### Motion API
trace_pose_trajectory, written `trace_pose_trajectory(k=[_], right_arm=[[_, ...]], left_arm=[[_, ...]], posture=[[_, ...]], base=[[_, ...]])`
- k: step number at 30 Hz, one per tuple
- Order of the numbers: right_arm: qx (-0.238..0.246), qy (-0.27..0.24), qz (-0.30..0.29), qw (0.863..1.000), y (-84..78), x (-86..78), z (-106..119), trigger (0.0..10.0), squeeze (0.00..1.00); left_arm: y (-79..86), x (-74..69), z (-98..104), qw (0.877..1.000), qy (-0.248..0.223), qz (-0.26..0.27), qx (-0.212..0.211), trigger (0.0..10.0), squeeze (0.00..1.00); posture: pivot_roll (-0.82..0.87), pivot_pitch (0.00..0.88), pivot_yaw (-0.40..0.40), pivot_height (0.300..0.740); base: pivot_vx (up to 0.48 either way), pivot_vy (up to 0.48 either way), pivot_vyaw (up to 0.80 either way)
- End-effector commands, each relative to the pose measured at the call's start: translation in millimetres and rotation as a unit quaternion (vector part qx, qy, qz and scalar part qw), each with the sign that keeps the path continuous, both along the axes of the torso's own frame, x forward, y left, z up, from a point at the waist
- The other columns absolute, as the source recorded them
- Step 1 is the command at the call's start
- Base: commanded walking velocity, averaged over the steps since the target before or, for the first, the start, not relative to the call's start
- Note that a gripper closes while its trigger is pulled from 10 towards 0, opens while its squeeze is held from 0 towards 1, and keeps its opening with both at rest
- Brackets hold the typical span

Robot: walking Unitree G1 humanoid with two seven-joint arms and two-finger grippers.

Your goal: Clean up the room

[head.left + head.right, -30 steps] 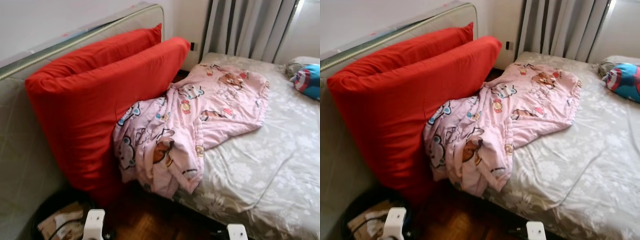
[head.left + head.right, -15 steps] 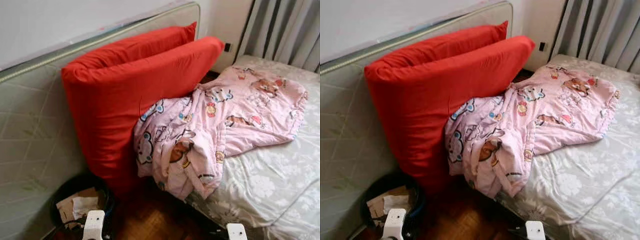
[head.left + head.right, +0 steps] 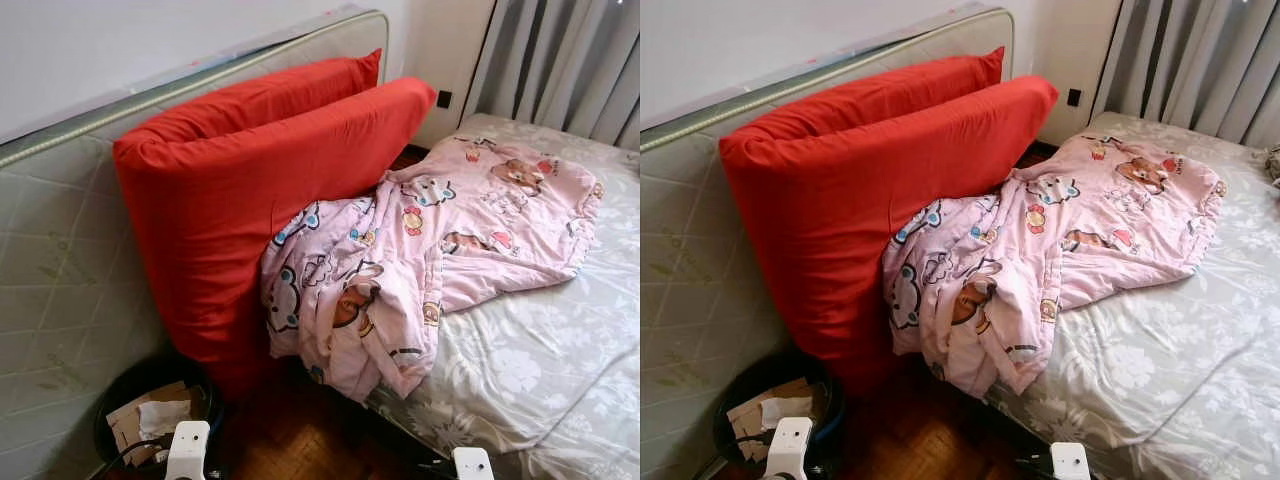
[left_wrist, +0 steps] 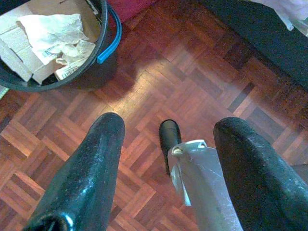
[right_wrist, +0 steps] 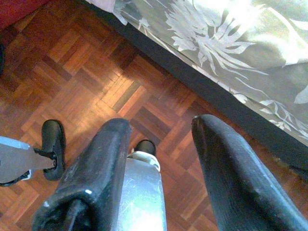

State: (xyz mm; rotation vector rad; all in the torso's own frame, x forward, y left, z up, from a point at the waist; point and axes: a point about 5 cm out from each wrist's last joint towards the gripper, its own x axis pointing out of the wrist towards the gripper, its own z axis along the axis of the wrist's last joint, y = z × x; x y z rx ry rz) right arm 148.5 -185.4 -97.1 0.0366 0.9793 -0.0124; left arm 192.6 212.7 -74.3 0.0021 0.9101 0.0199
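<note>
A crumpled pink cartoon-print blanket (image 3: 440,240) lies on the bed (image 3: 530,370), one end hanging over the bed's near edge toward the floor. A big red cushion (image 3: 250,190) leans against an upright grey mattress (image 3: 60,260) and touches the blanket. A black bin (image 3: 150,415) with paper and cardboard scraps stands on the floor below the cushion. My left gripper (image 4: 166,173) hangs open above the parquet, near the bin (image 4: 53,43). My right gripper (image 5: 159,168) hangs open over the floor beside the bed's edge (image 5: 216,91).
Grey curtains (image 3: 560,65) hang behind the bed at the back right. A wall socket (image 3: 443,99) sits beside them. Dark parquet floor (image 3: 300,430) runs between the bin and the bed. My own feet (image 5: 53,144) stand on the parquet below the grippers.
The camera has swung left and then slightly back right, so the scene has shifted. The blue pillow at the right edge has left the view. Blanket, cushion and bin have not moved.
</note>
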Motion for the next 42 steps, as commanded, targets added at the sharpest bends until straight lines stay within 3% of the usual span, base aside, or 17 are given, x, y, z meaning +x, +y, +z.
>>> trace_pose_trajectory(k=[1, 14, 17, 42], right_arm=[[0.001, 0.0, 0.001, 1.0, 1.1, 0.0, -0.1, 10.0, 0.0], [0.002, 0.0, 0.001, 1.0, 1.1, 0.0, -0.1, 10.0, 0.0], [-0.005, 0.0, 0.035, 0.999, 2.4, 0.3, 0.2, 10.0, 0.0], [0.001, -0.003, 0.025, 1.0, 3.1, -0.6, -0.1, 10.0, 0.0]], left_arm=[[0.6, -2.6, -1.4, 1.0, 0.008, -0.009, 0.006, 10.0, 0.0], [0.6, -2.6, -1.4, 1.0, 0.008, -0.008, 0.006, 10.0, 0.0], [0.5, -2.8, -1.4, 1.0, 0.008, -0.012, 0.006, 10.0, 0.0], [1.6, -3.4, -1.4, 1.0, 0.008, -0.016, 0.007, 10.0, 0.0]], posture=[[-0.04, 0.003, 0.004, 0.725], [-0.04, 0.003, 0.004, 0.725], [-0.04, 0.003, 0.005, 0.725], [-0.04, 0.01, 0.007, 0.725]], base=[[0.0, 0.0, 0.0], [0.0, 0.0, 0.0], [0.0, 0.0, 0.7], [0.029, 0.0, 0.05]])
